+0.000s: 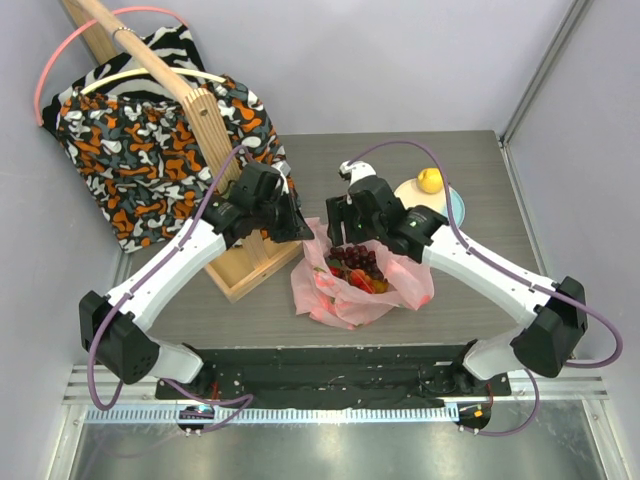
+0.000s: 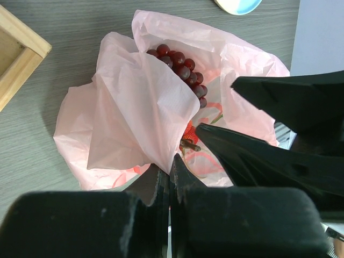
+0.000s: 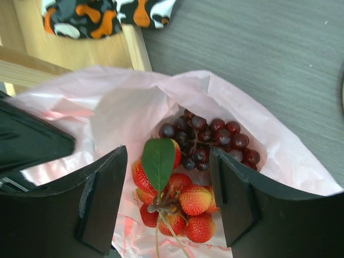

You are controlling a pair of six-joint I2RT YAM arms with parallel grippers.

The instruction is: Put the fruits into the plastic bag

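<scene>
Grey table (image 1: 480, 160), pink bag (image 1: 345, 300) at centre. Left gripper (image 2: 171, 174) fingers together, pinching bag rim. Right gripper (image 3: 167, 155) fingers apart over strawberries (image 3: 185, 201) and grapes (image 3: 209, 134) inside. 1 lemon (image 1: 430, 180) on plate (image 1: 456, 208). Advice: lift right straight up, avoid snagging film, left holding mouth wide.

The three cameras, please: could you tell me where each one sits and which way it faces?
Top external: above and behind the arms, looking down at the table; both arms show, bases nearest.
Left wrist: on the left arm, looking down past its shut left gripper pinching the plastic bag; the right gripper intrudes.
Right wrist: on the right arm, looking down between its open fingers at strawberries and grape bunch.
Shared: both wrist views see the grape bunch inside that plastic bag.
</scene>
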